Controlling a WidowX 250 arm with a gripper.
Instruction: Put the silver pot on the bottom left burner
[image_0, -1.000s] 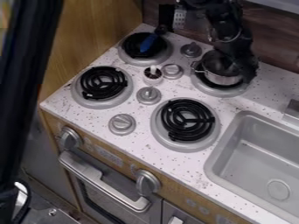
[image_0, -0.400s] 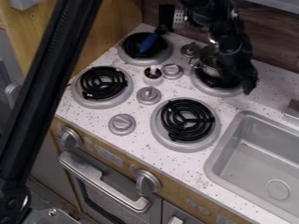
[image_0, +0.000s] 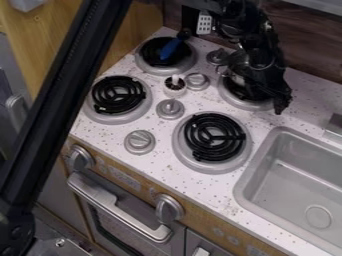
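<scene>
Because the black arm hides much of its own grip, whether the gripper (image_0: 278, 100) is spread, pressed together or pinching the pot cannot be told. Just up and to its left, partly behind the arm, shows the silver pot (image_0: 236, 64), near the back edge of the far right burner (image_0: 248, 103); whether it is lifted clear, I cannot tell. Below and left of the gripper lies the near right burner (image_0: 213, 137). Well apart to its left, beyond the middle knob (image_0: 170, 109), is the bottom left burner (image_0: 118, 95), with no pot on it. The step in hand looks like securing the pot; next calls for a sure hold, then a raised, level carry leftward over the knobs.
</scene>
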